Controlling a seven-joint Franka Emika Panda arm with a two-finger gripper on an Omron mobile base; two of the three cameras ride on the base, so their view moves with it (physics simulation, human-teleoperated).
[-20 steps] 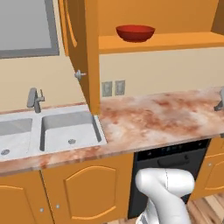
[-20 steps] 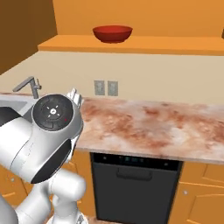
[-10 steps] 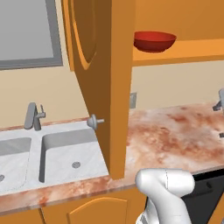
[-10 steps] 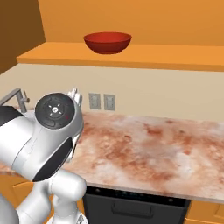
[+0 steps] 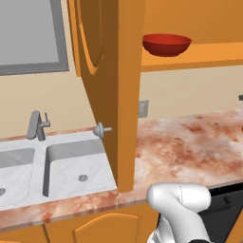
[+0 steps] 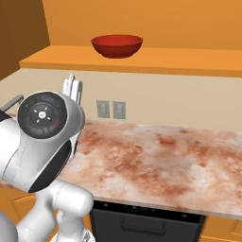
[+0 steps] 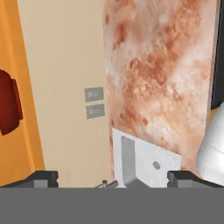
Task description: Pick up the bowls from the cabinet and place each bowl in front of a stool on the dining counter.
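The gripper [image 7: 112,178] is seen in the hand view with its two dark finger tips set far apart at the lower edge — the jaws are spread wide, and nothing is held or touched between them. Ahead of the jaws lie the white sink [image 7: 142,162], the marbled counter [image 7: 162,74] and a wall outlet [image 7: 94,102], while the red bowl [image 7: 8,103] is well off to one side of the fingers. The red bowl rests on the plain orange shelf [image 5: 199,56] of the cabinet — whose door [image 5: 107,90] stands swung open, its round knob [image 5: 101,130] over the sink.
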